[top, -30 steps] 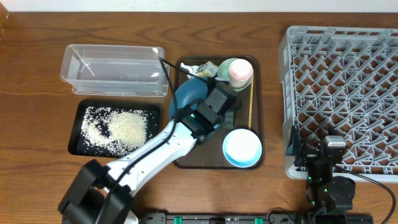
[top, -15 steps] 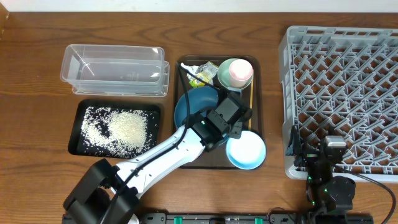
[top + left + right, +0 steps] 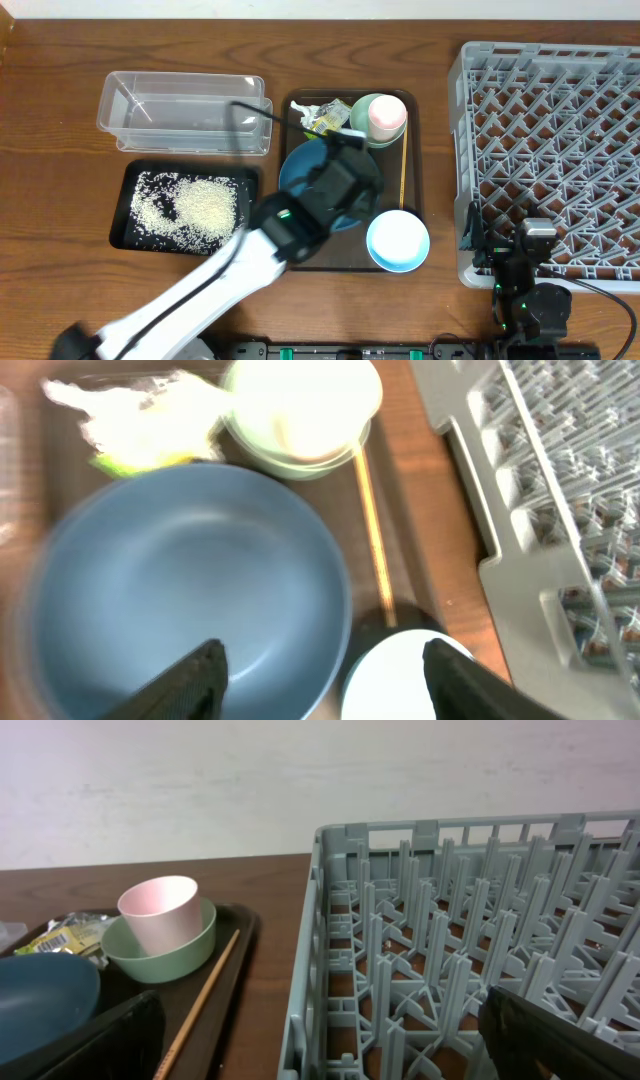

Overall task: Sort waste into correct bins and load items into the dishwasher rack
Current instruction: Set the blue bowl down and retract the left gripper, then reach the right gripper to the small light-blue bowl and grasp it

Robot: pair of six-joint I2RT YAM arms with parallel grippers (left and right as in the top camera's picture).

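Left pincer: released, fingers spread wide with nothing between them, poised above the large dark-blue round dish. The arm is motion-blurred in the overhead view.

Right pincer: released, fingers wide apart and empty, at the near edge of the worktop beside the near-left corner of the large square grey plastic rack. The rack fills the right side of the worktop.

The brown serving tray sits mid-worktop and carries the following:
- The dark-blue dish lies on its left half.
- The small light-blue bowl is at its near-right corner.
- The pale green cup with pink inside is at its far-right corner.
- The small crumpled white wrapper with yellow-green print lies just left of the cup.
- The thin wooden stick runs along its right rim.

The clear plastic rectangular tub stands toward the far-left corner. Nearer, on the same side, the shallow black rectangular tray holds the loose white rice grains.
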